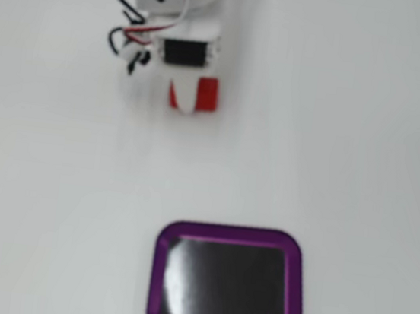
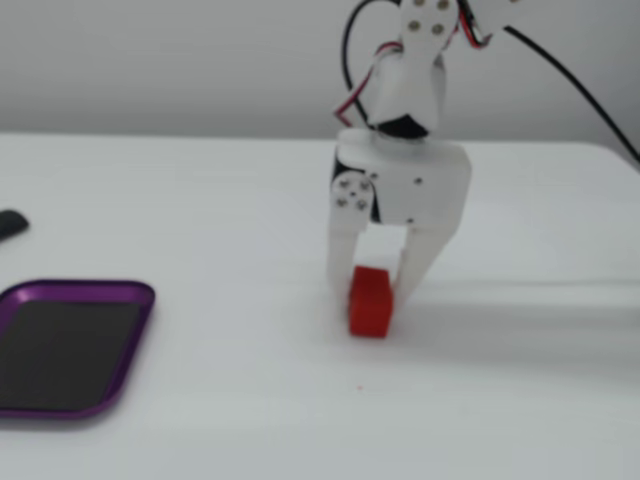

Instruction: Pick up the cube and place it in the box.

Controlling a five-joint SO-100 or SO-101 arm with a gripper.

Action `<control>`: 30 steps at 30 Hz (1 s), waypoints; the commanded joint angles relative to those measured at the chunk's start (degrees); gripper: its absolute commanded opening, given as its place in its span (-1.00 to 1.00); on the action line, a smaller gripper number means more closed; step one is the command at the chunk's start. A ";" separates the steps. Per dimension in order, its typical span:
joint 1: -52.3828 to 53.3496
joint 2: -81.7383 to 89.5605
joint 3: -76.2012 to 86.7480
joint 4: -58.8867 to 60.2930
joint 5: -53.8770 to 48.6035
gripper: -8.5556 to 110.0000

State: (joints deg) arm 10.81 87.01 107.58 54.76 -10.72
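Cube: the red cube [image 2: 370, 300] stands on the white surface [image 2: 200, 200], between the two fingers of the gripper [image 2: 372, 282]. In the top-down fixed view the cube [image 1: 204, 95] is near the far edge of the surface, partly hidden under one white finger.

Gripper: the jaws are closed in around the cube, one finger at each side and both seem to touch it. The side view is a bit blurred, so I cannot tell how firm the hold is. The cube's bottom looks to be on the surface, not lifted.

Box: the purple tray [image 1: 153, 273] is empty and lies well apart from the cube, at the near edge of the surface in the top-down view. In the side view the tray [image 2: 140, 300] is at the left edge of the surface.

Step in hand: I judge this as the grasp, the closing on the cube.

Next move: it calls for a lift straight up with the hold kept, then a carry over to the tray and a release above its dark inside.

Difference of views: the side view shows both fingers and the cube's contact with the surface. The top-down view shows the whole tray and the open path to it, but only one finger clearly.
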 commanded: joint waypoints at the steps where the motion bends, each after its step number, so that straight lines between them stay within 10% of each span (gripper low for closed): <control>1: -0.70 3.78 -3.96 0.79 -0.18 -0.87; 15: -6.33 21.80 -9.14 -13.54 -0.09 -0.87; 30: -16.00 -7.82 -22.24 -30.94 0.53 -0.86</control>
State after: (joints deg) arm -4.57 83.23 91.41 24.87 -10.63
